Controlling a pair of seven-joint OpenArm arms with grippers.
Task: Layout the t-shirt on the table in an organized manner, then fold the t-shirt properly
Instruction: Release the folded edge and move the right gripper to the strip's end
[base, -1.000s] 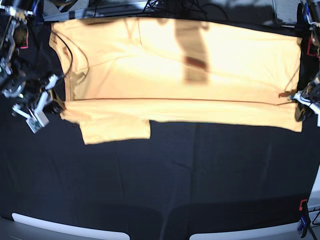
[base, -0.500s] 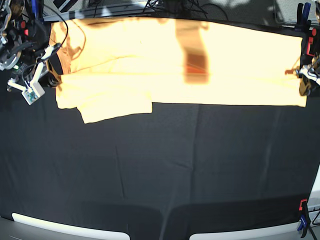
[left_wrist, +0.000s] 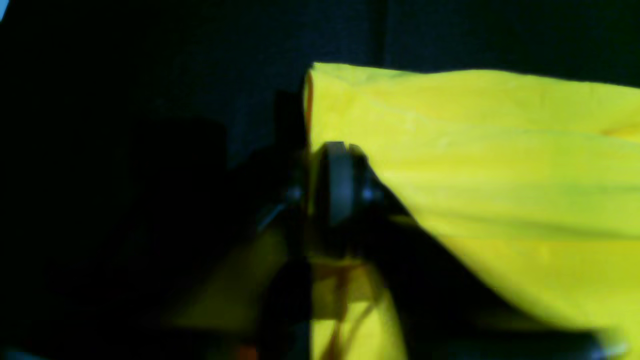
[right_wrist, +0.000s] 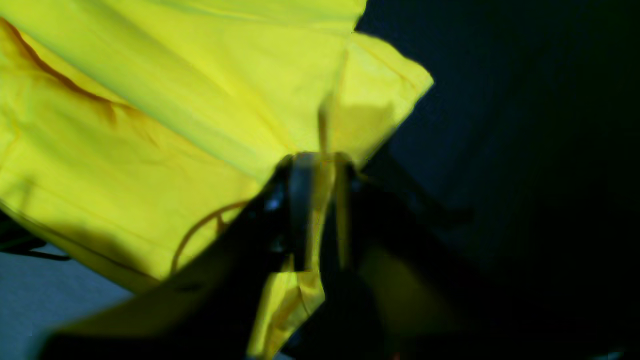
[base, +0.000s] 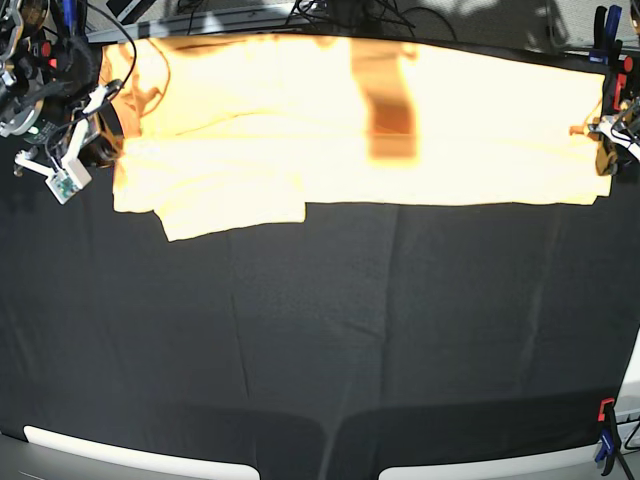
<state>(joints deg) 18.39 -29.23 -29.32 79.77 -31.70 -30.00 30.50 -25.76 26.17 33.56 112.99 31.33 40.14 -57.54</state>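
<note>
Pale orange-yellow t-shirt (base: 350, 120) lies folded lengthwise along the far edge of the black tabletop (base: 330, 340). Left end effector (left_wrist: 320, 192) and right end effector (right_wrist: 320, 200) each show cloth between slightly parted fingers.

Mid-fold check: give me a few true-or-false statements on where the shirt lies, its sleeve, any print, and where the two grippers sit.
1. The t-shirt lies stretched along the far edge of the table. True.
2. A sleeve sticks out toward the near side. True.
3. The shirt carries a large printed logo. False: no print shows.
4. Both grippers work the same end of the shirt. False: the right gripper is at the collar end and the left gripper at the hem end.
</note>
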